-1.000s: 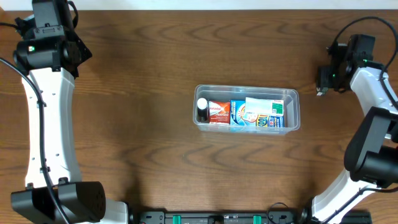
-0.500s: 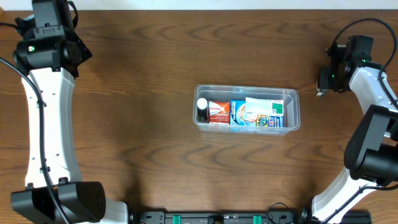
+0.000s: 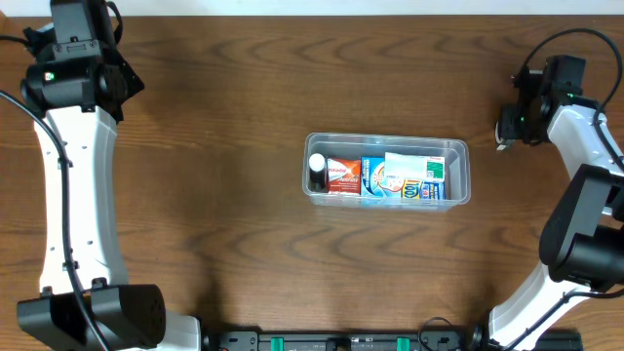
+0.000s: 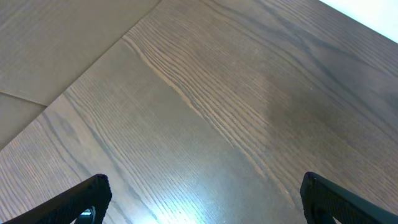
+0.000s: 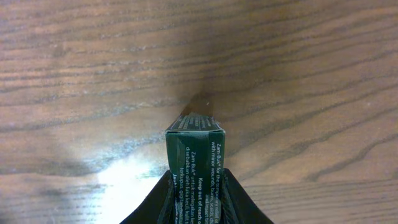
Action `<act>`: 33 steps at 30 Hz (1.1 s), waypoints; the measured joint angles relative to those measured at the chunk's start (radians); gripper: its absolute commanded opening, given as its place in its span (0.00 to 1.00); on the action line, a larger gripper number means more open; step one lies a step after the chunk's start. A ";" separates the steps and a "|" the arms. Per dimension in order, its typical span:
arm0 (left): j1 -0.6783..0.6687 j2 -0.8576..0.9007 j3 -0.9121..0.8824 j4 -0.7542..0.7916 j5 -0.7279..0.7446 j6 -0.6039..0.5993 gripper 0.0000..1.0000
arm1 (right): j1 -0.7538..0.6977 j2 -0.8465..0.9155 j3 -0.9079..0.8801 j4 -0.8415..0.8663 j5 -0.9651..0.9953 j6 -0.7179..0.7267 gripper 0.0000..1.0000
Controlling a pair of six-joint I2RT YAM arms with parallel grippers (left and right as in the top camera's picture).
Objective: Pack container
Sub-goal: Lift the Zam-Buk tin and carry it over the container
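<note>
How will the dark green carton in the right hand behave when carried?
The dark green carton looks like thin printed card, so probably light and stiff, though a hard squeeze from the right hand might dent it. Its flat faces should not roll, but stood on its narrow end it may tip.

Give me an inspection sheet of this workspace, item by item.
Surface: dark wood table, some glare.
Job's things: clear container mid-table, holding a white-capped bottle and packets; dark green box outside it, off to the right.
Clutter: nothing seen.
Grippers: left gripper open, empty; right gripper shut on the dark green box.
Cables: black cables run along both arms.
Surroundings: pale strip beyond the far edge.
</note>
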 measured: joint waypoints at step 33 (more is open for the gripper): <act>0.000 0.000 0.000 0.000 0.000 0.000 0.98 | 0.550 -0.509 0.089 -0.360 -0.005 0.386 0.24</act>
